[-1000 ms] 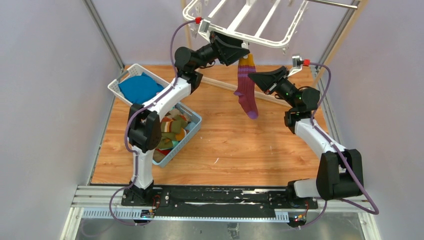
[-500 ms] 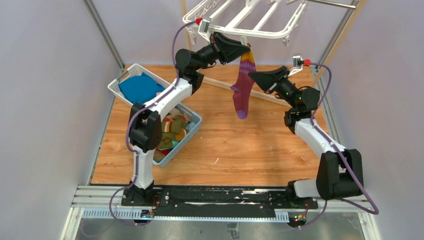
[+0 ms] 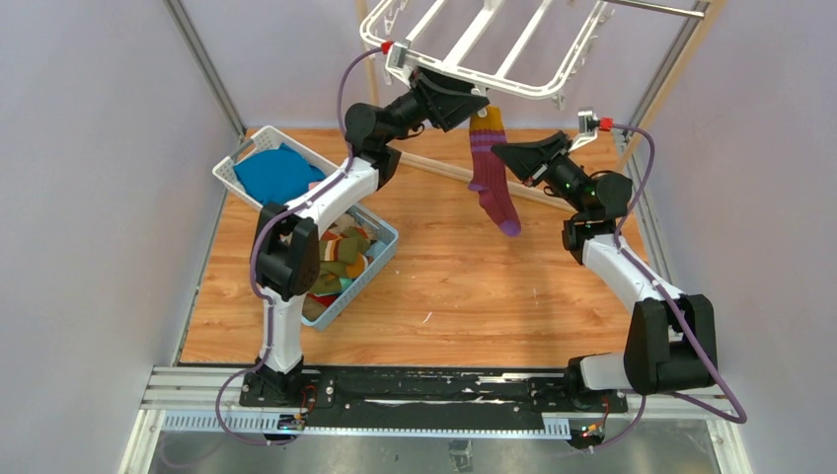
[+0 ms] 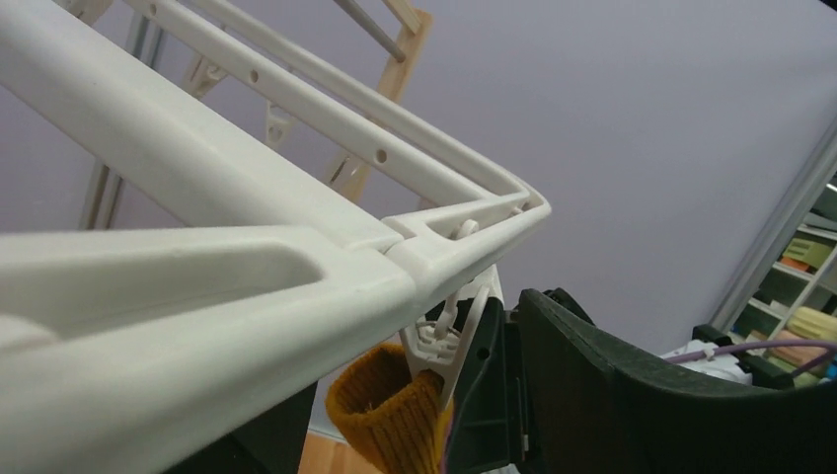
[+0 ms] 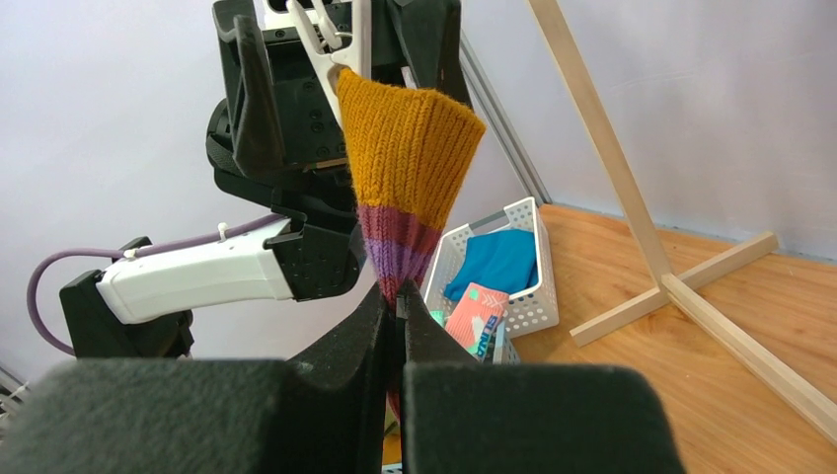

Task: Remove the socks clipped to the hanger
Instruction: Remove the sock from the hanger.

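Note:
The white hanger (image 3: pixel 474 44) hangs at the top of the top view, and its corner fills the left wrist view (image 4: pixel 247 227). One sock (image 3: pixel 491 170), with a mustard cuff and a purple striped body, hangs from a white clip (image 4: pixel 449 341) at the frame's near corner. My left gripper (image 3: pixel 476 105) is open, its jaws either side of that clip; neither finger (image 4: pixel 582 395) touches the clip. My right gripper (image 3: pixel 505 155) is shut on the sock's purple part (image 5: pixel 395 259), just below the cuff (image 5: pixel 405 138). The clip still holds the cuff.
A white basket (image 3: pixel 237 183) with a blue folded cloth stands at the back left. A blue basket (image 3: pixel 383 259) of loose socks stands in front of it. The wooden rack's pole (image 3: pixel 691 69) and base bars (image 5: pixel 691 306) stand behind and right of the sock.
The hanger has rocked and the sock has swung. Its toe went left, then back to the right. Both grippers stay at the clip and the sock.

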`<state>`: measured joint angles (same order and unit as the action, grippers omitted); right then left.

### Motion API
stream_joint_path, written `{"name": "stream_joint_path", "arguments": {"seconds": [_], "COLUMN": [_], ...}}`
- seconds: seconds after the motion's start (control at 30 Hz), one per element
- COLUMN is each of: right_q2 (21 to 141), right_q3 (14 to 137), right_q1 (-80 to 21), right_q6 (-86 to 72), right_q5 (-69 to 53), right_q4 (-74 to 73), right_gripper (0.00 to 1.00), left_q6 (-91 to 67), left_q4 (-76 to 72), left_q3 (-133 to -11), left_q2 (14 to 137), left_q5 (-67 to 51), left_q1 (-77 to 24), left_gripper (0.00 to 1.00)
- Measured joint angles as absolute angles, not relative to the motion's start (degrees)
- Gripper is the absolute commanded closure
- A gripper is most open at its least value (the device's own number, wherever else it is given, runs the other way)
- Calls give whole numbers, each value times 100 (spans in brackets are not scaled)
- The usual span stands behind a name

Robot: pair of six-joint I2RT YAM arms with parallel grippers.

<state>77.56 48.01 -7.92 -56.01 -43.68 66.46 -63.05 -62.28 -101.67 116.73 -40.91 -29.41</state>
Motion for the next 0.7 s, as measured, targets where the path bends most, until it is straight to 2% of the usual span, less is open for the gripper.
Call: {"name": "stream_joint_path", "arguments": {"seconds": [0.13,0.7], "right_q2": [7756,7756], "right_q3": [4772,4737], "right_q1": [-777,-770], "right_q6": [-5601,-5601], "right_q5": [-4377,-4388], "right_q4": [6606,6608], "right_gripper": [100,100], "left_q6": [-6307,-6274], "left_q4": [-6294,-6309], "left_q3": [-10138,-10095], "left_q2": [11673,11664], "left_q5": [-3903,-3741], "left_q1": [-2936,-2939], "left_gripper": [30,75]}}
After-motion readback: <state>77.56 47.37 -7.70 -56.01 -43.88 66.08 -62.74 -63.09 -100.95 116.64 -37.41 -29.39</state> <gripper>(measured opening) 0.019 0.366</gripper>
